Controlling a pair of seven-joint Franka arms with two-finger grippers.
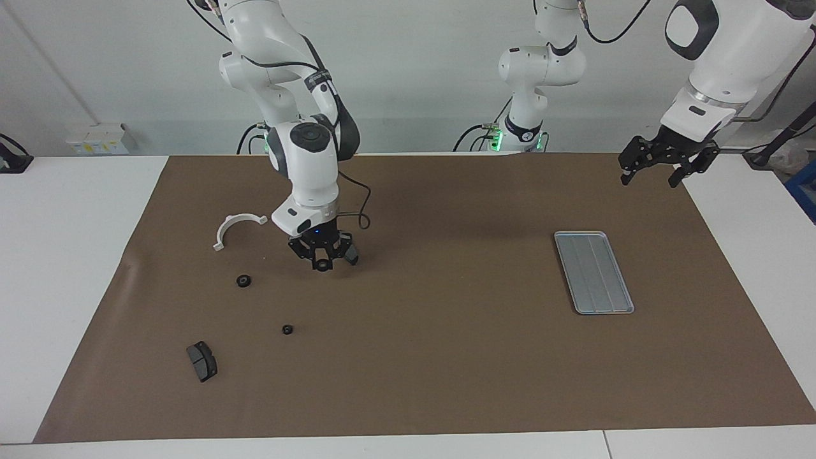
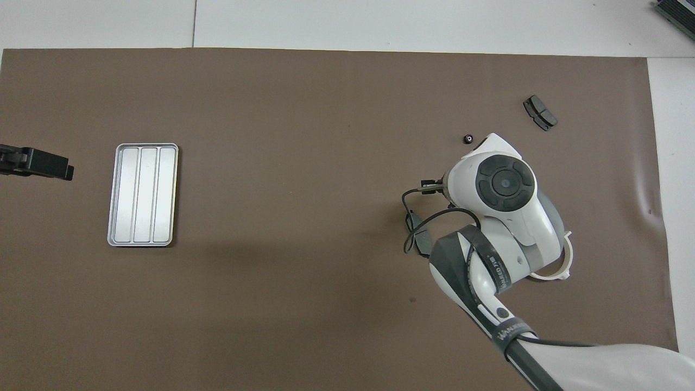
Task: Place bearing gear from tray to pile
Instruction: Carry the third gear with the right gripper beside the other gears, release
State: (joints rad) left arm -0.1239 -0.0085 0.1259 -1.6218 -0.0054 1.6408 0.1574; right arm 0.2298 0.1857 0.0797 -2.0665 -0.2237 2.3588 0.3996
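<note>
My right gripper [image 1: 322,262] hangs just above the mat, shut on a small black round bearing gear [image 1: 323,264]. It is over the spot beside one dark brake pad [image 1: 350,255] of the pile. In the overhead view the right arm's wrist [image 2: 505,184] hides the gripper and the gear. The pile also holds a white half-ring bracket [image 1: 237,227], two small black gears [image 1: 243,280] [image 1: 287,329] and a second brake pad [image 1: 201,361]. The silver tray [image 1: 593,272] [image 2: 143,194] lies bare toward the left arm's end. My left gripper [image 1: 650,177] waits open in the air over the mat's end.
A brown mat [image 1: 446,357] covers the table, with white table [image 1: 64,255] showing at both ends. In the overhead view one gear [image 2: 468,139] and one brake pad [image 2: 539,112] show past the right arm's wrist. A cable loops beside the wrist.
</note>
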